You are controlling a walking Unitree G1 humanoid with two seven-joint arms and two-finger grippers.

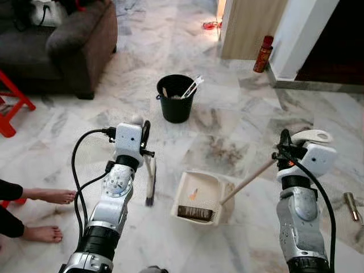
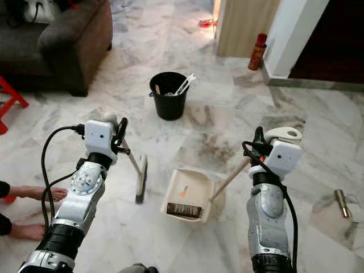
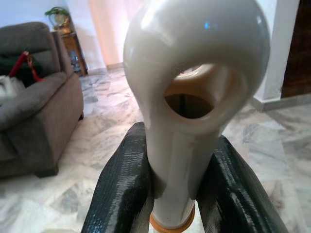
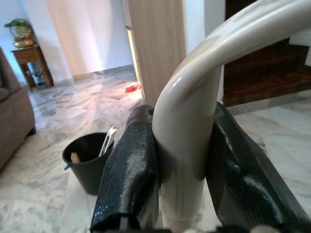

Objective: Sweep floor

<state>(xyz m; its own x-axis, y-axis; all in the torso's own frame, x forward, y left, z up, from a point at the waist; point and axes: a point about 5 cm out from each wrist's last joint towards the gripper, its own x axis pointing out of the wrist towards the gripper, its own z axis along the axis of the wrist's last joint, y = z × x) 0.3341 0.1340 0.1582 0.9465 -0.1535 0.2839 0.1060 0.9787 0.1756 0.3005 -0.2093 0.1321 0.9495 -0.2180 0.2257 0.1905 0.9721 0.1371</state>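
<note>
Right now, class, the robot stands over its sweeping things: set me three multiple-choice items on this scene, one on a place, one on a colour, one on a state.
1. Where does the dustpan lie?
A. on the sofa
B. on the floor between the two arms
C. inside the bucket

2. What colour is the bucket?
A. black
B. red
C. white

3. How is the left tool?
A. open and bare
B. shut on the bucket rim
C. shut on the brush handle

Answers:
1 B, it rests on the marble floor in front of the robot.
2 A, its wall is black.
3 C, both black fingers press the pale handle.
</note>
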